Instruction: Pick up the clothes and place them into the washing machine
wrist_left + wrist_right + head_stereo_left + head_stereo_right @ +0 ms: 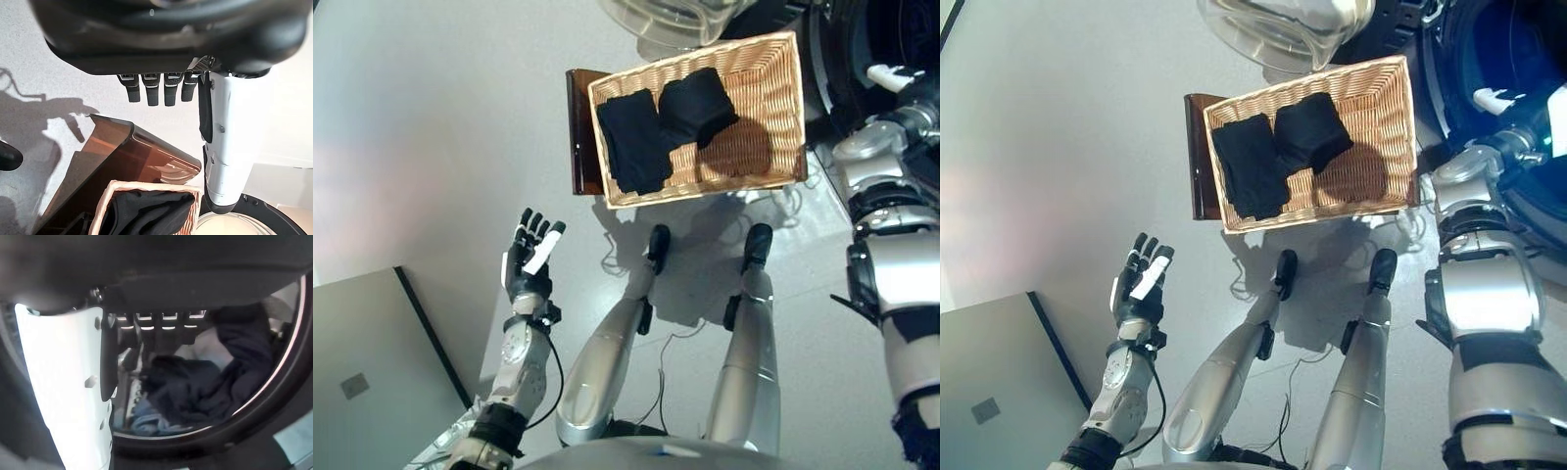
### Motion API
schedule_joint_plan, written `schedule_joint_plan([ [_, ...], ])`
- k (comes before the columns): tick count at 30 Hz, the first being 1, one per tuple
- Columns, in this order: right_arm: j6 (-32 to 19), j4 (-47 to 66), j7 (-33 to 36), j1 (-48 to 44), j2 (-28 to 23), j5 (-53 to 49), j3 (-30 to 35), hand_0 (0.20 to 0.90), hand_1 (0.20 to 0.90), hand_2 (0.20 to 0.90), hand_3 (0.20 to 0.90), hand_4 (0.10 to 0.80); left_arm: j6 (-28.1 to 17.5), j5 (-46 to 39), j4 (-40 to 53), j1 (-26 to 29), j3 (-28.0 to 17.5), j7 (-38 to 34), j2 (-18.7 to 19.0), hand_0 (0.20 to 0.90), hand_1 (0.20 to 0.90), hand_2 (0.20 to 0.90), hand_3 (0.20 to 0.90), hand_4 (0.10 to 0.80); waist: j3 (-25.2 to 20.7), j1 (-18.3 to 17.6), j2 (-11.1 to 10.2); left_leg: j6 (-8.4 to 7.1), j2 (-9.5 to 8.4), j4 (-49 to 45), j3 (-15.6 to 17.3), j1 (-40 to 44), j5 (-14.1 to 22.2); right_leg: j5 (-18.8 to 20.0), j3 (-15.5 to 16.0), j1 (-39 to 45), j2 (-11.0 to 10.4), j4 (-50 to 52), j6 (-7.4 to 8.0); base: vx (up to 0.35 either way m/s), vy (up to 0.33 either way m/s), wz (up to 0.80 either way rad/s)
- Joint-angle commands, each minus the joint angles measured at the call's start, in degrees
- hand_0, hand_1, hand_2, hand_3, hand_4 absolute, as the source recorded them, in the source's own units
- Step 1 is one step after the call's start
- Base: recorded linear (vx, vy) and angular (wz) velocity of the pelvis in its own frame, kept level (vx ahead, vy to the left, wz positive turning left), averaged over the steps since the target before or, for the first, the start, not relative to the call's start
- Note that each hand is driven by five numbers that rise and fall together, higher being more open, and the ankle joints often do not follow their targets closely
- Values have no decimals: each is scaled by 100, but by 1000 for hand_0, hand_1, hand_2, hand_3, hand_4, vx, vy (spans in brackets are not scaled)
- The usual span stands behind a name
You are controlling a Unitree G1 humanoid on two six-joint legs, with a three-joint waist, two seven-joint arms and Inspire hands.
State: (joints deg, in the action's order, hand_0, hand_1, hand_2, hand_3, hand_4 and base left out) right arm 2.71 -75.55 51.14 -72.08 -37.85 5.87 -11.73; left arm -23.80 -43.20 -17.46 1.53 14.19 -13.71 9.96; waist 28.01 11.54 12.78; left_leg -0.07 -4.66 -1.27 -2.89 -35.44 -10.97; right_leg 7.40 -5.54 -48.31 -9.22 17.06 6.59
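— Wicker, pale and tightly woven: item one, the rectangular basket (773,88), resting on a brown glossy stand (579,132). Contents?

— Two black folded clothes (636,137), soft and matte, lying in the basket's half toward the stand; the other half shows bare weave.

— Left hand (530,257)?

— Raised on a bent arm, well apart from the basket on the stand's side, palm inward, dark fingers straight and spread, white-covered thumb alongside. Holds nothing.

— Right hand (146,333)?

— Reached past the basket's far side into the washing machine (1518,59). In its wrist view the fingers hang relaxed and uncurled beside the white thumb, gripping nothing.

— Anything beyond those fingers?

— Dark blue laundry (205,382), crumpled, with a paler blue piece beneath, inside the round drum just past the fingertips. A clear domed door (1283,29) stands beside the basket's far rim.
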Motion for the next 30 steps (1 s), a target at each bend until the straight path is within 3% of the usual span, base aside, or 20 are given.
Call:
schedule_joint_plan([
  [1,-140,547,230,18,-259,406,-584,900,900,900,900,800,-529,114,124,-115,-260,1,226,900,900,900,900,800,-190,-114,348,-311,15,-41,-25,-238,160,-610,133,275,213,170,-43,0,0,0],
  [9,-241,881,-141,632,148,737,-658,900,900,900,900,800,-491,127,-42,-193,-452,-2,184,900,900,900,900,800,-161,-270,145,-317,63,-107,24,-135,203,-552,161,502,253,26,-59,0,0,0],
  [19,-38,1776,-612,1420,665,2287,-1344,900,900,900,900,800,-436,246,-685,-182,-667,26,104,900,900,900,900,800,-158,-441,-203,-319,137,-141,45,126,263,-448,258,935,280,-257,-49,13,-12,-5],
  [30,292,1210,-1069,1305,1217,3459,-2296,900,900,900,900,800,-438,302,-927,-117,-641,99,123,900,900,900,900,800,-172,-394,-423,-352,195,-39,6,323,225,-356,366,1239,266,-568,-36,12,-9,-2],
])
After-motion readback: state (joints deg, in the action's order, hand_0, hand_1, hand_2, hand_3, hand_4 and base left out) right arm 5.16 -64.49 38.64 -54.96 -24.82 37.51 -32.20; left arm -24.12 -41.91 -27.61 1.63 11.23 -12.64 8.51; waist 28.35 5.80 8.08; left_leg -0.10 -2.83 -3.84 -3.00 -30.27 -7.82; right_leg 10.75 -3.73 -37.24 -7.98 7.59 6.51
